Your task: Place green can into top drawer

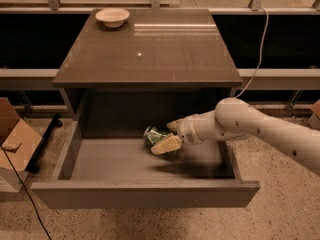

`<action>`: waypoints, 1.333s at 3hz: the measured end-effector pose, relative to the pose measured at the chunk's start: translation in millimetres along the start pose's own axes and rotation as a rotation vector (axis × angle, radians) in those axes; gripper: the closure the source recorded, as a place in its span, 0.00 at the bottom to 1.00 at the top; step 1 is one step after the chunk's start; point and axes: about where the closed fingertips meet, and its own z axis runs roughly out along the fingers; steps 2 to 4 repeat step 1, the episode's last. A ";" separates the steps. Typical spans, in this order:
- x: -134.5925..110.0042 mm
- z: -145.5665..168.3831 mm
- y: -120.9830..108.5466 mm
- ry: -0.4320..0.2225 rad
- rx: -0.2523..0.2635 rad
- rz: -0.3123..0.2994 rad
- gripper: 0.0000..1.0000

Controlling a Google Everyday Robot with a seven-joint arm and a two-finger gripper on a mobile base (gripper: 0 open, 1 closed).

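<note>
Camera view: open gripper fingers [167, 144] beside dented green can [153, 134] inside top drawer [145, 194].

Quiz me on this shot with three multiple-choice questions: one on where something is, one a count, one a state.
1. Where is the green can? A on the floor; B inside the top drawer; C in the cardboard box.
2. How many bowls sit on the cabinet top? A one; B two; C three.
3. The claw is: A empty; B shut on the can; C out of view.
B, the can is within the drawer's walls; A, only one beige bowl shows; A, the claw, inside the drawer, is open beside the can.
</note>
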 end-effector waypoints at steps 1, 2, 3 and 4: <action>0.0 0.1 0.1 0.000 0.000 0.000 0.00; 0.0 0.1 0.1 0.000 0.000 0.000 0.00; 0.0 0.1 0.1 0.000 0.000 0.000 0.00; 0.0 0.1 0.1 0.000 0.000 0.000 0.00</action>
